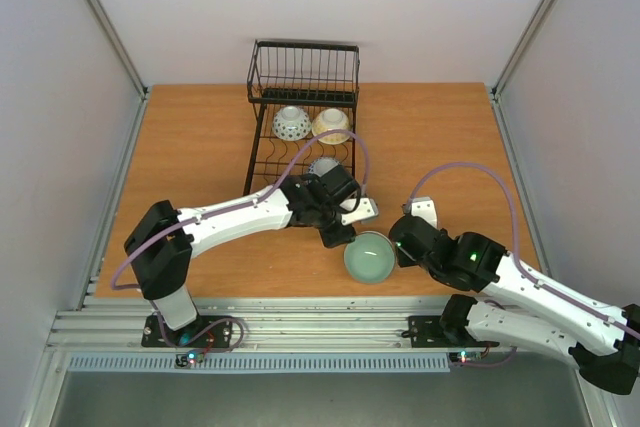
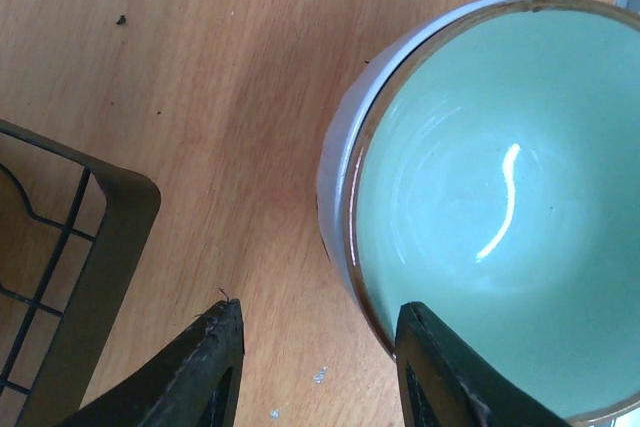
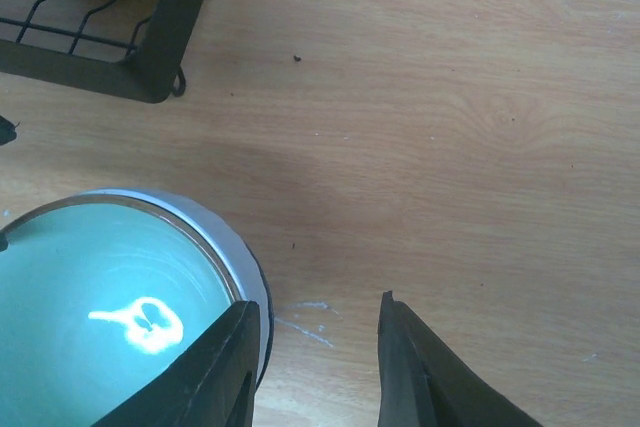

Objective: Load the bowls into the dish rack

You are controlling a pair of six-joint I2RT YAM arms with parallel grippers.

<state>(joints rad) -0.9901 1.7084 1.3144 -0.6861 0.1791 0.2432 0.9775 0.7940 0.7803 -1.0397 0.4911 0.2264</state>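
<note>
**Celadon bowl** (image 1: 370, 257): 1, on the table, lower centre of the top view.
**Left gripper** (image 2: 320, 309): jaws apart, straddling its rim. Seat deeper and close squarely before lifting.
**Right gripper** (image 3: 318, 302): jaws apart, at the bowl's edge. Best withdrawn.
**Dish rack** (image 1: 303, 72): 1, upper centre. Holds 3: blue-patterned bowl (image 1: 291, 123), cream bowl (image 1: 331, 125), half-hidden bowl (image 1: 323, 166).
**Bowls visible**: 4.

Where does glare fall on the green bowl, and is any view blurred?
Left wrist view: a curved white streak inside the green bowl. Right wrist view: a bright blotch inside it, soft shadow on the table. Top view: a faint sheen; no view is blurred.
</note>
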